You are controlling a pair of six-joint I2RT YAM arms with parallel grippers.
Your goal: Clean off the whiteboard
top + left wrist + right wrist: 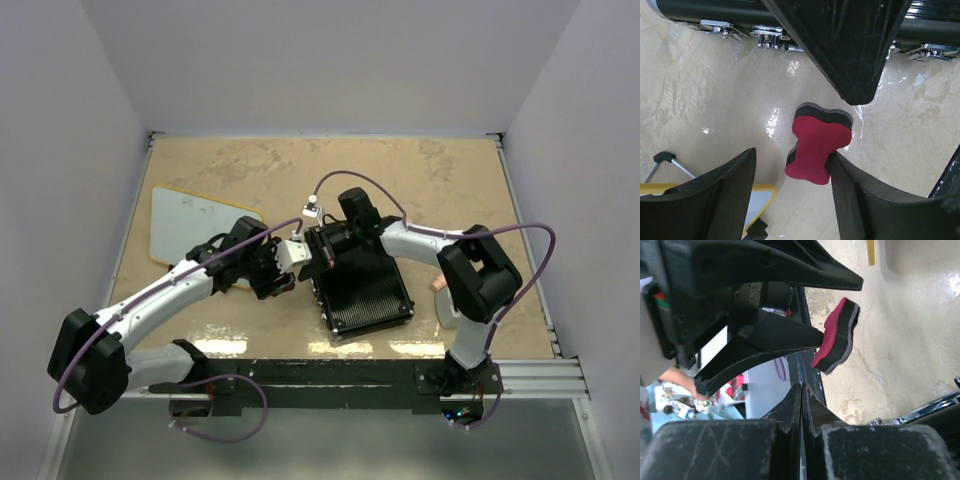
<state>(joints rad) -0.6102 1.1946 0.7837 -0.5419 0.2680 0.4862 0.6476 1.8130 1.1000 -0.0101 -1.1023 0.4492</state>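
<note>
The whiteboard [195,222] lies flat at the back left, tan-yellow framed; its corner [756,202] shows in the left wrist view. A red and black bone-shaped eraser [817,150] rests against one finger [860,200] of my left gripper [794,154]. That gripper [277,274] is open, with bare table showing between the eraser and the other finger [715,195]. The eraser [837,335] does not touch the table. My right gripper [801,386] is shut on nothing, just right of the eraser. Its tip [852,60] is near the eraser.
The black ribbed case [365,290] lies at the table's middle, under the right gripper [322,260], with its chrome latches [772,37] facing the eraser. A pinkish item [440,285] lies by the right arm. A thin metal leg [670,162] shows beside the whiteboard. Walls enclose three sides.
</note>
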